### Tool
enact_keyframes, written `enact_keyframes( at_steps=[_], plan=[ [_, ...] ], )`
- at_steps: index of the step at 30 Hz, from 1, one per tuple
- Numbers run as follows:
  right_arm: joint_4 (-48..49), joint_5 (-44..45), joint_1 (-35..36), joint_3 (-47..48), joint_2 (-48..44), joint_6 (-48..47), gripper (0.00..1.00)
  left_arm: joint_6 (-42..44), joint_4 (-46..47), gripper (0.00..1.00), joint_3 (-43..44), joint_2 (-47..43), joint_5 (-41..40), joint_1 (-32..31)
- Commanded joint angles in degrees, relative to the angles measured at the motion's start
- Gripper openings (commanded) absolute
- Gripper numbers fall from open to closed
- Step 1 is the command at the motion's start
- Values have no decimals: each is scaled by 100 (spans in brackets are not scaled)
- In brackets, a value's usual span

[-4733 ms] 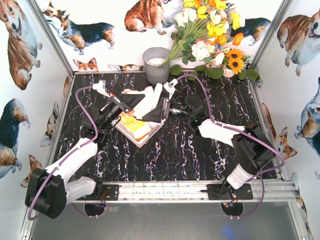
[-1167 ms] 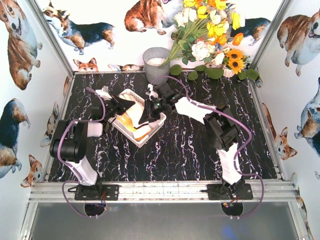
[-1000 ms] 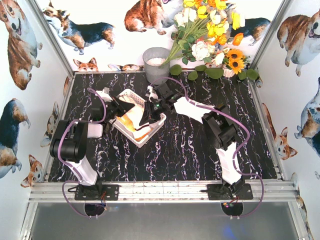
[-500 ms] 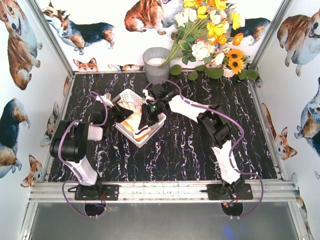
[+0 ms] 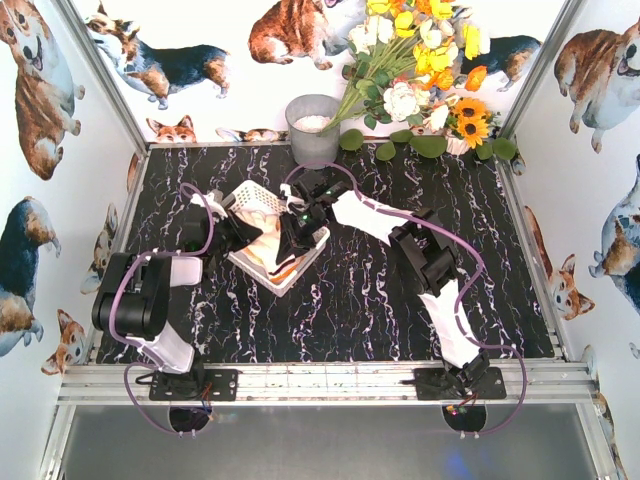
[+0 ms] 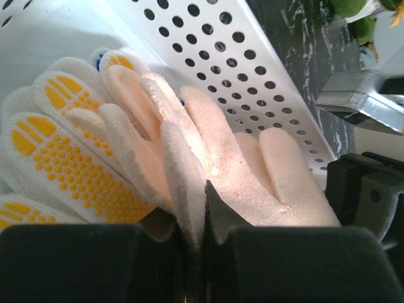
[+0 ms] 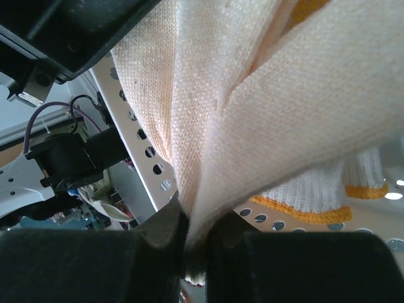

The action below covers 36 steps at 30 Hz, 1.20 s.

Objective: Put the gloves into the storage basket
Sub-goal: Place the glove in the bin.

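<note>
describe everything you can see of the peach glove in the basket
The peach glove is a soft, fine-knit fabric glove, pale peach-tan, its fingers spread and pointing away from the left wrist camera. It lies inside the white perforated basket, resting partly over white gloves with yellow dots. The left gripper has its jaws shut on a raised fold of it; the right gripper pinches peach knit too, apparently the same glove, drawn into folds.
</note>
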Motion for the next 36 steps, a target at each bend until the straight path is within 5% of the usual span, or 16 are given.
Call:
enact_keyframes(
  at_steps=[1, 12, 17, 23, 36],
  plan=[
    [-750, -144, 59, 385, 214, -361, 0, 368, -427, 0, 78, -203, -581, 110],
    [-1333, 74, 123, 645, 433, -703, 0, 936, -1852, 40, 612, -919, -910, 113],
    [-1355, 155, 133, 668, 442, -712, 0, 1300, -2514, 42, 939, -1052, -1073, 140],
    [-1433, 257, 168, 677, 447, -789, 0, 1108, -2871, 31, 985, -1220, -1395, 191],
    [-1364, 298, 178, 712, 442, -765, 0, 1441, -3379, 42, 1612, -752, -876, 196]
  ],
)
